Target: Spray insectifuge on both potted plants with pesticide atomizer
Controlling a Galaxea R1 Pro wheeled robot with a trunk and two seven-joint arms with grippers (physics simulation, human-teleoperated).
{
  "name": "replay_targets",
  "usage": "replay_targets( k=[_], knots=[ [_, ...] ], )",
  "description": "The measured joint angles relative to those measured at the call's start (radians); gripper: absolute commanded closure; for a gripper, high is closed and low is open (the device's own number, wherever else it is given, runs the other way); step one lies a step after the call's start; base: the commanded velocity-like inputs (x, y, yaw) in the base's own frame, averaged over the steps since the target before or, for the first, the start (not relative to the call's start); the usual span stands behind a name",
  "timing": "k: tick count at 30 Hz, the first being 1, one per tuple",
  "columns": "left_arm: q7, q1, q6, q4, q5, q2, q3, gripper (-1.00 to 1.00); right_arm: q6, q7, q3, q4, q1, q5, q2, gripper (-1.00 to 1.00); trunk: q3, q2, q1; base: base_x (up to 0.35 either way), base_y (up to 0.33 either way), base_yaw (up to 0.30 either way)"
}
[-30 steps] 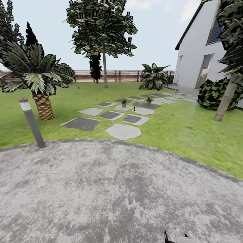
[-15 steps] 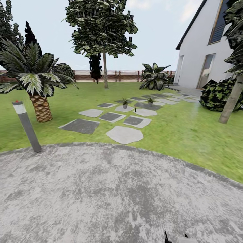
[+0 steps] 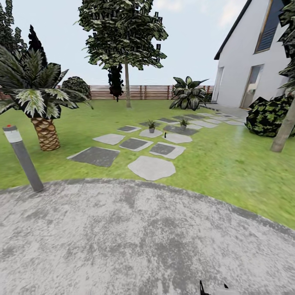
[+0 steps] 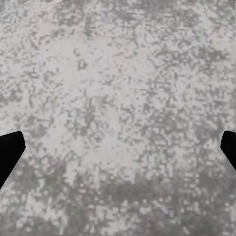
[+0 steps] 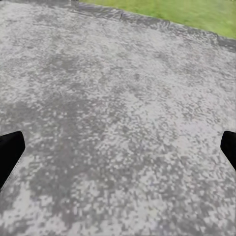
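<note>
We see the pesticide atomizer (image 3: 165, 134) standing far ahead on a pale stepping stone (image 3: 177, 138) in the garden, well apart from both tools over the grey paving (image 3: 135, 241). We count two potted plants (image 3: 151, 126) (image 3: 183, 123) beyond this stone. The left tool (image 4: 118, 152) and right tool (image 5: 118, 152) have fingers wide apart, holding nothing.

The light is bright and even, like flat daylight, with almost no cast shadows on the lawn (image 3: 229, 164). The paved ground (image 3: 135, 237) looks soft and blotchy. Wide-angle distortion bends the house (image 3: 254, 61) at the edge.
</note>
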Motion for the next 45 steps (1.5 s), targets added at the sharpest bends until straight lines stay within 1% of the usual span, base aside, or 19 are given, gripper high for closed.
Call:
replay_targets(
  k=[45],
  knots=[
    [0.0,0.0,-0.001,0.001,0.0,0.003,0.0,-1.0,0.0,0.0,0.0,0.0,0.0,0.0,0.0,-1.0,0.0,0.0,0.0,0.339,0.0,0.0]
  ],
)
